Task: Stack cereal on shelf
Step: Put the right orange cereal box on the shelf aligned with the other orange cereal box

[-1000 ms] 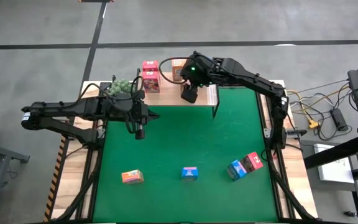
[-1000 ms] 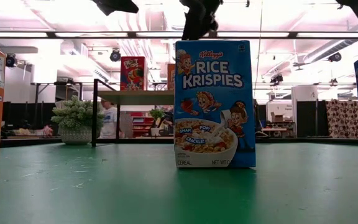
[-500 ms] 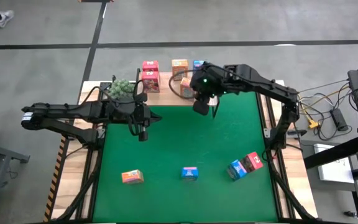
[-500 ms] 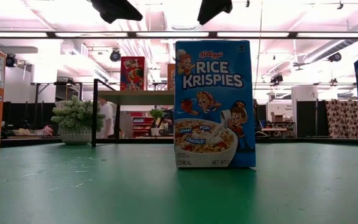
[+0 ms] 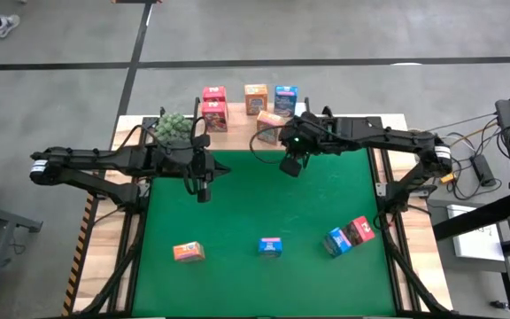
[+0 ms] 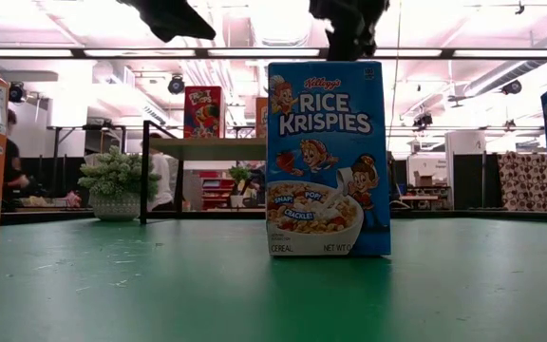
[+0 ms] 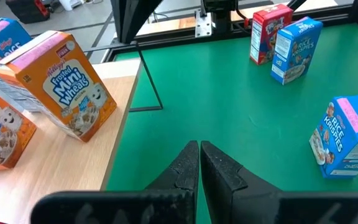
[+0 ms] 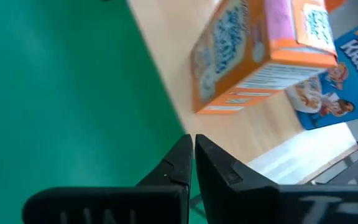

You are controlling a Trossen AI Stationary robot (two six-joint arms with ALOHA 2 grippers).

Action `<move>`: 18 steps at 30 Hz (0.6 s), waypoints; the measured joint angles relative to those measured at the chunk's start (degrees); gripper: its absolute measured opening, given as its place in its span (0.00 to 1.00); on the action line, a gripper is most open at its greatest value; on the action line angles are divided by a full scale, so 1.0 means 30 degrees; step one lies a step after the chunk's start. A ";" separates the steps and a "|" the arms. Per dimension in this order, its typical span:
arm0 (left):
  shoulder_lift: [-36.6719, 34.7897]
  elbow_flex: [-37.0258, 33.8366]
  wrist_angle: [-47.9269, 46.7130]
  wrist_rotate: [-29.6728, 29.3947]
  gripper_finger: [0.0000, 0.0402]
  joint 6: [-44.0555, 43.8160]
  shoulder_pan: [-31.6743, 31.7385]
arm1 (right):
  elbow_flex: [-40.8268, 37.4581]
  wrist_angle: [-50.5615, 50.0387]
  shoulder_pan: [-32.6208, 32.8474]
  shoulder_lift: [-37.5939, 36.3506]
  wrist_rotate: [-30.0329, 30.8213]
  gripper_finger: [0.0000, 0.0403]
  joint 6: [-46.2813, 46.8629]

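Observation:
The shelf [image 5: 242, 135] stands at the table's far edge with several cereal boxes on it: two red [image 5: 214, 105], two orange [image 5: 270, 124] and one blue [image 5: 285, 98]. On the green mat near the front stand an orange box [image 5: 188, 252], a blue box [image 5: 270, 247], and a blue [image 5: 336, 241] and a red box [image 5: 360, 229] side by side. My right gripper [image 5: 290, 166] hangs shut and empty over the mat just in front of the shelf [image 8: 241, 130]. My left gripper [image 5: 202, 190] is shut and empty [image 7: 199, 155] above the mat's left half.
A green plant [image 5: 172, 126] sits at the shelf's left end. The shelf's thin black leg [image 7: 146, 74] rises from the mat's far edge. A person [image 6: 164, 180] moves in the room beyond the table. Bare mat lies between the shelf and the front row of boxes.
My right gripper has drawn back from over the shelf toward the table's near edge and sunk lower; it now hangs over the mat. The orange box it covered stands uncovered on the shelf.

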 joint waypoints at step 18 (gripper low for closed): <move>0.0286 0.0000 0.0264 -0.0058 0.00 0.0342 0.0022 | -0.4858 1.0941 -0.1176 0.0167 0.0196 0.02 -0.1761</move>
